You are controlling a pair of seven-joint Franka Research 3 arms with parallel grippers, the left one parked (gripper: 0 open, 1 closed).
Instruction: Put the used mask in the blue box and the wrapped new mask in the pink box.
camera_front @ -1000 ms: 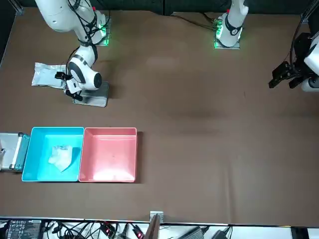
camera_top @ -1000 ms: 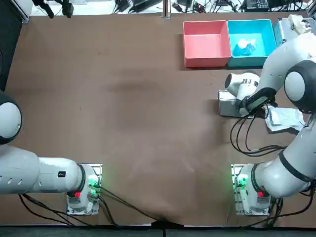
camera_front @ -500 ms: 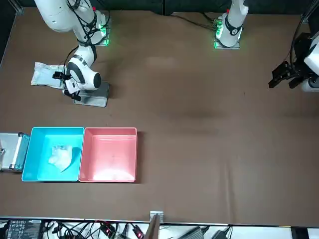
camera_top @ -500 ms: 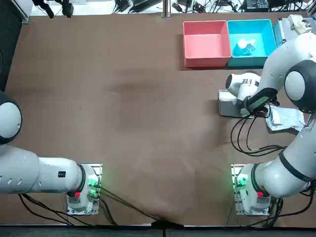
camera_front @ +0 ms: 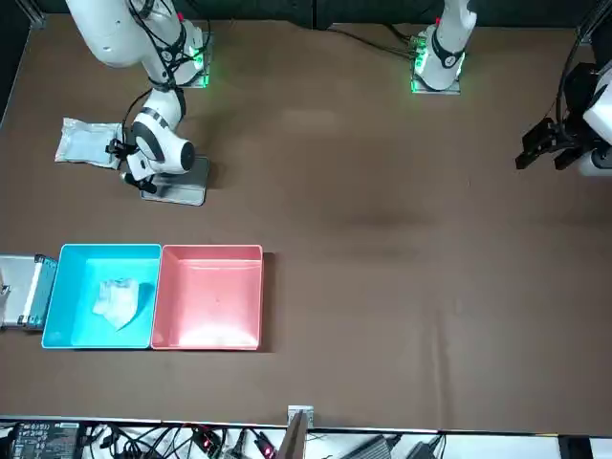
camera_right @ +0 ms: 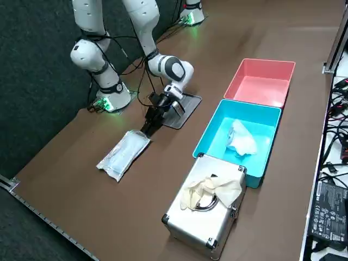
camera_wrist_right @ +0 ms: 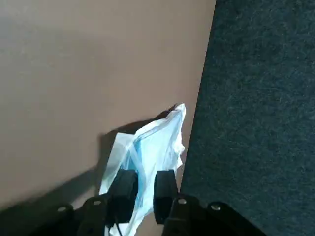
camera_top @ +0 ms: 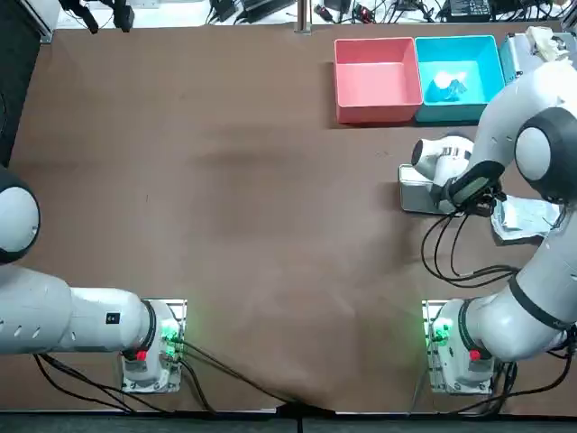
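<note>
- The right gripper [camera_right: 149, 129] is at one end of the wrapped new mask [camera_right: 124, 154], its fingers still apart.
- The packet is shifting slightly toward the table [camera_right: 70, 163] edge, suggesting the pickup is starting.
- The used mask [camera_top: 446, 86] is lying in the blue box [camera_top: 455, 113]; the pink box [camera_top: 377, 114] is waiting empty.

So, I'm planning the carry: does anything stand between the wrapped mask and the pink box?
Nothing tall. The end effector is at the wrapped mask, fingers still open; only a flat grey plate lies toward the pink box, the blue box beside it.
</note>
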